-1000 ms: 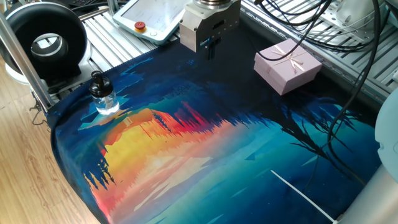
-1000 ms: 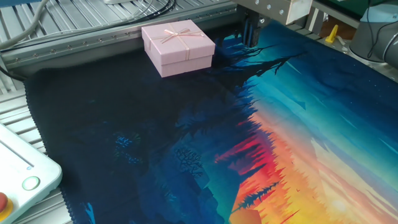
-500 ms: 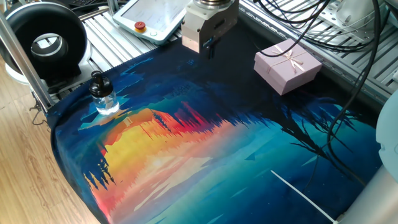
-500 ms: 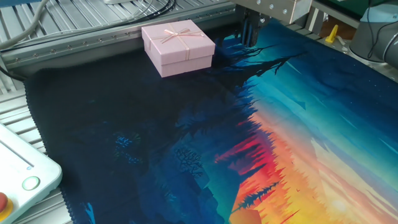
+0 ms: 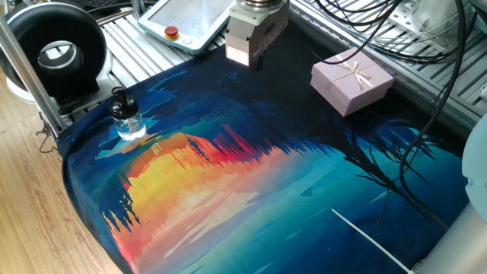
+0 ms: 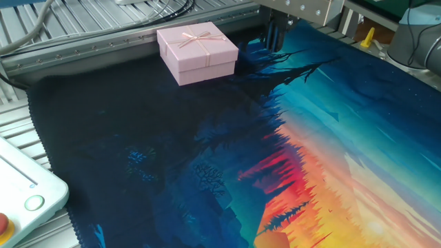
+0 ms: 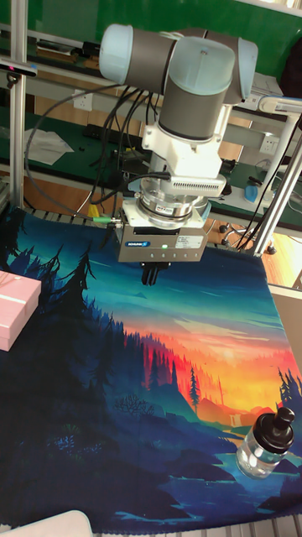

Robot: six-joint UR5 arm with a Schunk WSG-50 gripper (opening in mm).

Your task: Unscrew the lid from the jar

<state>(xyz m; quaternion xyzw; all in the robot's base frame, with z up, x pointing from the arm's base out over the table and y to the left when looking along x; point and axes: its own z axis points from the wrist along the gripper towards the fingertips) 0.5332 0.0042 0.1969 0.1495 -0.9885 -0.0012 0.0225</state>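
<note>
Gripper (image 7: 153,273) hangs in the air over the far, dark-blue part of the printed mat (image 5: 251,190), holding nothing; its two dark fingers look pressed together with no gap showing in the tall fixed view, so closed and empty as far as I can judge. In one fixed view the gripper (image 5: 259,55) sits at the top edge of frame, arm above it cropped; in the other fixed view only the finger tips (image 6: 274,36) poke in under the housing. Nearest object is the pink gift box (image 5: 352,80) with a ribbon bow, near the gripper but not touching it. The jar (image 5: 128,122) stands upright well apart, near the mat's edge on the side by the big black ring-shaped device (image 5: 55,53); clear glass, squat, the lid (image 5: 119,99) on its neck. Tall fixed view shows the same: jar (image 7: 262,449) low right, lid (image 7: 276,426) on top. Progress: nothing done yet judging from layout, lid on, jar untouched, gripper far off; left to do is travel over, come down on the cap, grip, twist, lift. Hard to tell: how tightly the lid is seated, whether the jar has contents. Jar is out of frame entirely in the other fixed view. White pendant (image 5: 186,23) partly cut off at top.
</note>
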